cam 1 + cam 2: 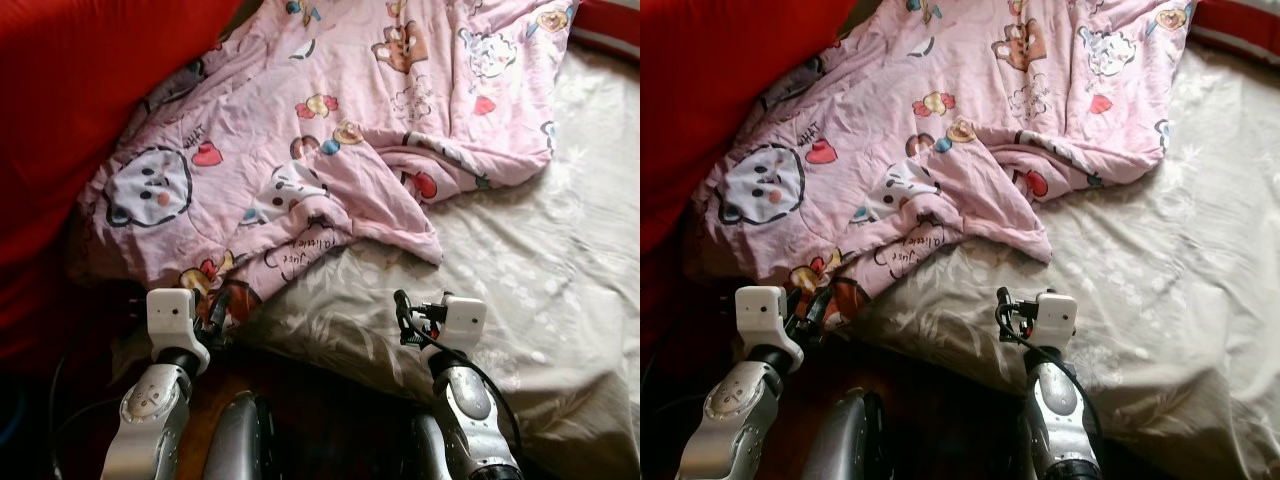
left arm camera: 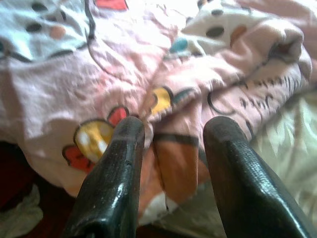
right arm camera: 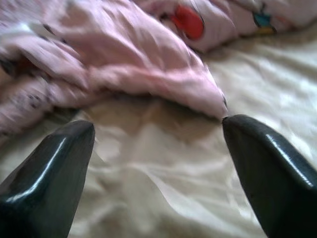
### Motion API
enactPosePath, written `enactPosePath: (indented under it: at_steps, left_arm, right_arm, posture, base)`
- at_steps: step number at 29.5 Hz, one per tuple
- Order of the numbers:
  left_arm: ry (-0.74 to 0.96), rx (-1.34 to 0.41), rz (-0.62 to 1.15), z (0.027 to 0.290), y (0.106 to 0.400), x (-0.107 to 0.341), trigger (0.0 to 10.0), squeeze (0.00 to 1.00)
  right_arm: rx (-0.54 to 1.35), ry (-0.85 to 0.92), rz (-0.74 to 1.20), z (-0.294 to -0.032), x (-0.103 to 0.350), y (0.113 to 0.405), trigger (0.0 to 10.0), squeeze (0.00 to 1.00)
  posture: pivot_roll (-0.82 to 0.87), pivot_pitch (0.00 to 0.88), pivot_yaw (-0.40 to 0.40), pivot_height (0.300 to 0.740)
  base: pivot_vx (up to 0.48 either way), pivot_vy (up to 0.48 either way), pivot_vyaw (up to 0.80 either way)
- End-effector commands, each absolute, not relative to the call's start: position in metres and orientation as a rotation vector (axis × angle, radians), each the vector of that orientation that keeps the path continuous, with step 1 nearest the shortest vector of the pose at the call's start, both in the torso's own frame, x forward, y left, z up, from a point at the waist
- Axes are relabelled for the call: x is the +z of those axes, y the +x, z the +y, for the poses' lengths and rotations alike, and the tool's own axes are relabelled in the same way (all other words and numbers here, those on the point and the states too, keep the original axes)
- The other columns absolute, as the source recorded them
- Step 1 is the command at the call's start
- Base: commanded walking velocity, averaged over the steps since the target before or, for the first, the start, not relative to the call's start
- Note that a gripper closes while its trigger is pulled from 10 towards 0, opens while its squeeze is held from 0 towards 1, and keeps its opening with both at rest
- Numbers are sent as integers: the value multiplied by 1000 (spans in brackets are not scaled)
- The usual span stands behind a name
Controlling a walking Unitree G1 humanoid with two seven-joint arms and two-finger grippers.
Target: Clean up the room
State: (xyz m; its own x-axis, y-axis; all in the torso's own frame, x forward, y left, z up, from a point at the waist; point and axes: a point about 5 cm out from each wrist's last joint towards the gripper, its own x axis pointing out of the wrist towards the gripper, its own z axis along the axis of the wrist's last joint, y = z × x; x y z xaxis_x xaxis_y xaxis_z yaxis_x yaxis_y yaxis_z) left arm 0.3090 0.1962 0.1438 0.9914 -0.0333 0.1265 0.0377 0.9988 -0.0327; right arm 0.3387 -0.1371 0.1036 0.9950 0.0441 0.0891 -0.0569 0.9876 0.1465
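A pink blanket (image 1: 330,130) printed with cartoon animals lies rumpled across the far and left part of a bed, on a beige patterned sheet (image 1: 540,270). My left gripper (image 2: 173,129) is at the blanket's near hem, open, with a bulging fold of the fabric between its black fingers (image 2: 116,173). In the left eye view the left gripper (image 1: 218,305) touches that hem. My right gripper (image 3: 158,134) is open wide, low over the bare sheet. It points at a folded corner of the blanket (image 3: 198,94) a short way ahead.
A large red cover or pillow (image 1: 70,100) fills the left side beside the blanket. A red striped edge (image 1: 610,25) shows at the far right. The bed's near edge drops to dark floor (image 1: 320,420) by my arms. A pale cloth (image 2: 20,213) lies below the hem.
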Motion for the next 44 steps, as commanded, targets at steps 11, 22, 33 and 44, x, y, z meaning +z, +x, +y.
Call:
enactPosePath:
  at_steps: [11, 22, 33, 44]
  left_arm:
    - [-21, -33, -126, 199, 315, 135, 10000, 0]
    - [-21, -52, -143, 195, 319, 135, 10000, 0]
    - [-13, -72, -146, 190, 321, 134, 10000, 0]
    - [-16, -79, -145, 190, 321, 133, 10000, 0]
  right_arm:
    - [61, 176, -66, -130, 102, 337, 10000, 0]
    - [52, 180, -63, -132, 101, 334, 10000, 0]
    - [63, 171, -16, -129, 94, 333, 10000, 0]
    - [56, 176, -8, -127, 93, 332, 10000, 0]
  posture:
    - [105, 219, -17, 694]
    - [97, 214, -5, 740]
    - [93, 198, -3, 740]
    - [94, 205, -2, 740]
  base:
    - [0, 0, 0]
    - [0, 0, 0]
    - [0, 0, 0]
    - [0, 0, 0]
